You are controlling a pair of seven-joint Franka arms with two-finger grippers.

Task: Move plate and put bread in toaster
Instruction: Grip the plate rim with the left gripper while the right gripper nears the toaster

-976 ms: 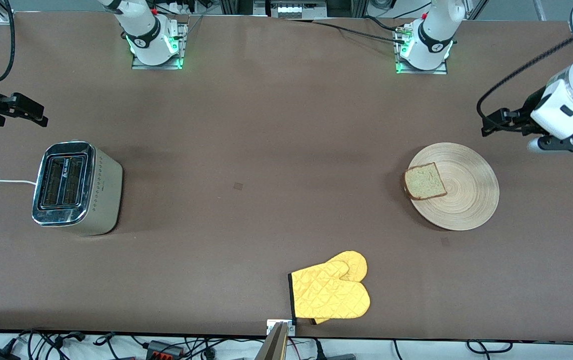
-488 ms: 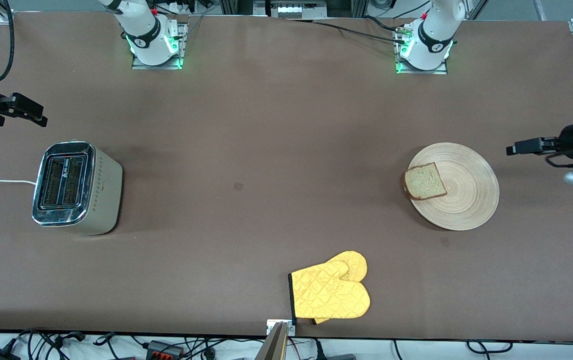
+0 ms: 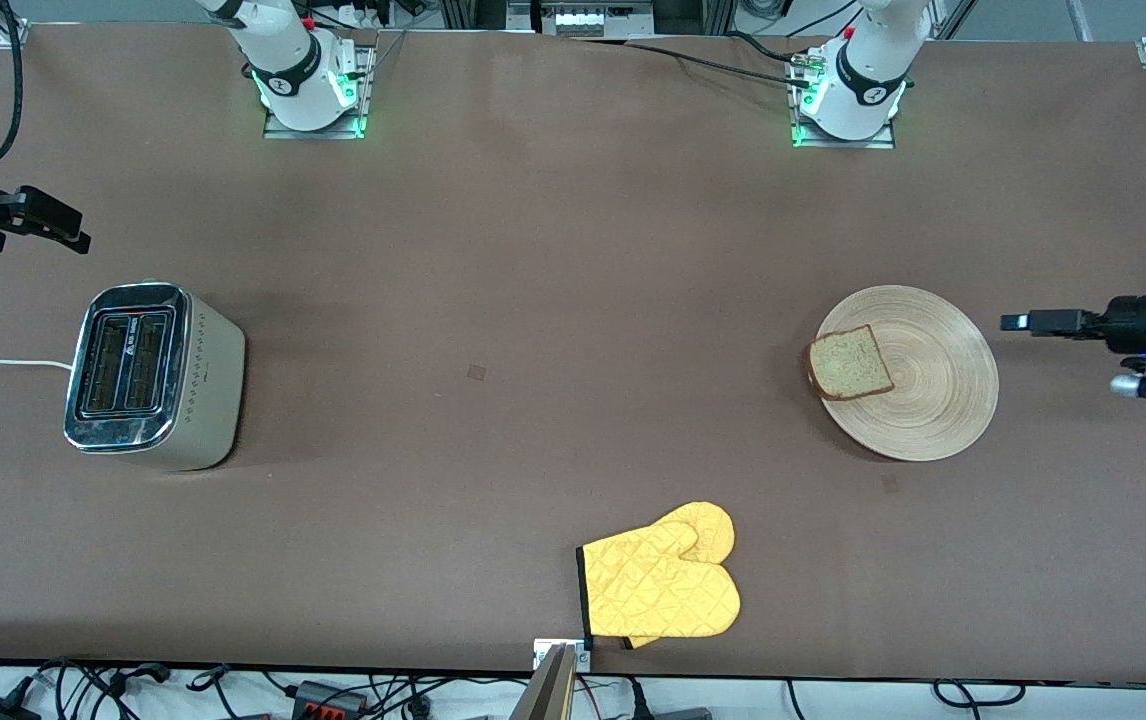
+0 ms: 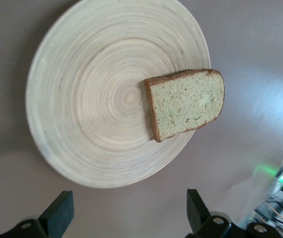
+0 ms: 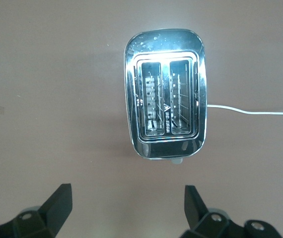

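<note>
Left pincer (image 3: 1018, 322) has dropped and swung in over the last second to sit just off the plate (image 3: 933, 400) rim at the left arm's end of the tabletop (image 3: 533, 300), fingers (image 4: 59, 215) apart and empty; its height above the tabletop is hard to judge. Bread (image 3: 849, 362) lies untouched on the plate's edge toward the toaster (image 3: 153, 375), so the plate move looks about to begin. Right pincer (image 3: 53, 225), also apart, waits near the toaster, barely shifted.

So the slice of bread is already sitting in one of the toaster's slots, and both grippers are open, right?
Not quite. The bread lies on the plate, as the front view shows; the toaster has empty slots in the right wrist view. The left gripper and right gripper are open.
</note>
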